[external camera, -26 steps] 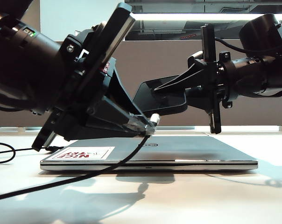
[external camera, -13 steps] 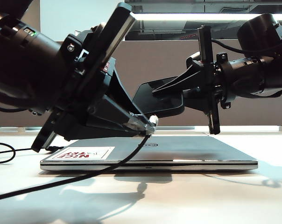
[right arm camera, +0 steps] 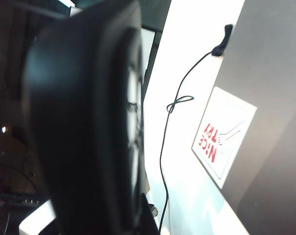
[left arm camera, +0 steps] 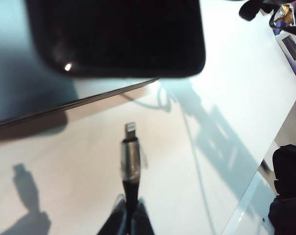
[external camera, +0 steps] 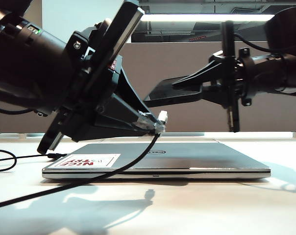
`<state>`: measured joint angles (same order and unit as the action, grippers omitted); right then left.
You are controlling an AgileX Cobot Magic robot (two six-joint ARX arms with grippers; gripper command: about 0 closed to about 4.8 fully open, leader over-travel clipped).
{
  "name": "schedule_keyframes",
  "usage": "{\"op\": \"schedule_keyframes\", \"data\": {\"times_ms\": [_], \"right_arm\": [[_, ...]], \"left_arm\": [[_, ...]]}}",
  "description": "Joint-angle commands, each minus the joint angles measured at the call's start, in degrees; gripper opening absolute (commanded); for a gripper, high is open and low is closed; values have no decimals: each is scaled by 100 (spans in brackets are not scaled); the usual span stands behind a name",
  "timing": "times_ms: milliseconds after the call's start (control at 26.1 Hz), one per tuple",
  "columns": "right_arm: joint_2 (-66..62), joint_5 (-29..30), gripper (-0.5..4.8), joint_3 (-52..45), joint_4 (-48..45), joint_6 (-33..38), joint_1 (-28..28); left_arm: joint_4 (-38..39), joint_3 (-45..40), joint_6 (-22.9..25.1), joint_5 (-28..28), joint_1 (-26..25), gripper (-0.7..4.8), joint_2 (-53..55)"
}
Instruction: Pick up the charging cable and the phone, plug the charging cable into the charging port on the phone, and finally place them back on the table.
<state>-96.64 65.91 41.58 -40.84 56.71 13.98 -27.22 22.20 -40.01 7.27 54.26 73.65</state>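
Left gripper [external camera: 155, 128], centre-left, clamped on the charging cable [external camera: 160, 120], plug tip pointing up-right. Phone [external camera: 170, 95] lies just right and above, long axis near level, pinched by right gripper [external camera: 180, 84], upper right, over laptop [external camera: 187, 159].

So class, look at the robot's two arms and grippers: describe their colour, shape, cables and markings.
Both arms are black with thick rounded bodies. The left gripper tapers into a black wedge behind clear-looking fingertips; a flat black panel slants across its wrist, and a green light glows on the arm. The right gripper has pointed black fingers, a flat crosswise bracket and a black cable looping behind.
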Motion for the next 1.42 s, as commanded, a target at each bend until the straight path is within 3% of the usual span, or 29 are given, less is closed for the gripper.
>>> {"op": "schedule_keyframes", "data": {"times_ms": [38, 727, 1416], "right_arm": [[42, 166, -5, 20, -138, 76, -37], [39, -33, -5, 20, -153, 59, 85], [39, 149, -5, 17, -142, -151, 168]], "left_arm": [[-157, 20, -350, -15, 0, -6, -15], [-378, 20, -551, -15, 2, -6, -15], [-380, 20, -568, -15, 2, -6, -15]]}}
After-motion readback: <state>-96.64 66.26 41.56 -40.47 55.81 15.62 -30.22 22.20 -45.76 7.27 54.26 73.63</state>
